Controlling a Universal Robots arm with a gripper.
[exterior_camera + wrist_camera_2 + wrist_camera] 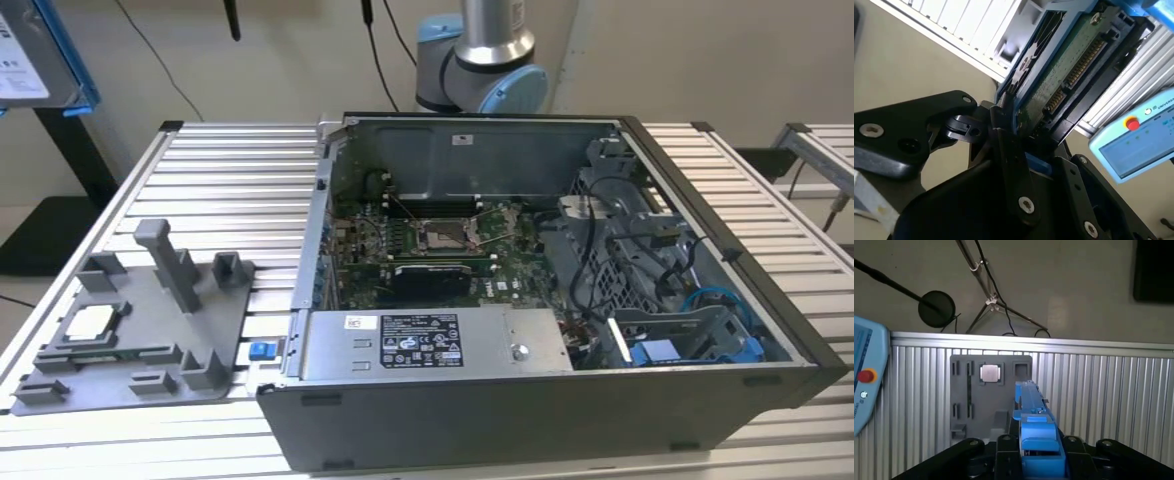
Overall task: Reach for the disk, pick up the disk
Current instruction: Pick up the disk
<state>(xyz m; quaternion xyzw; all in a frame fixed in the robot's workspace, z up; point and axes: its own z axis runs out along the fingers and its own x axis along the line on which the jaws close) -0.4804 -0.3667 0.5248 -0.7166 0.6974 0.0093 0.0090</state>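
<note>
The disk (30, 50), silver-grey with a white label and a bright blue bracket, hangs high at the exterior view's far left, above the table's corner. In the second wrist view its green circuit-board underside (1074, 60) faces the camera, and my gripper (1016, 132) is shut on its lower end with black fingers (1004, 135) pressed against the blue frame. In the first wrist view the disk (1030, 405) stands edge-on between the black finger links, with my gripper (1036, 447) shut on it, well above the slatted table.
An open computer case (534, 300) fills the middle of the slatted aluminium table (227, 170). A grey fixture plate (134, 330) carrying a small square silver chip (990, 373) lies at the exterior view's left. A teach pendant (1139, 140) lies at the table's edge. The arm's base (481, 60) stands behind the case.
</note>
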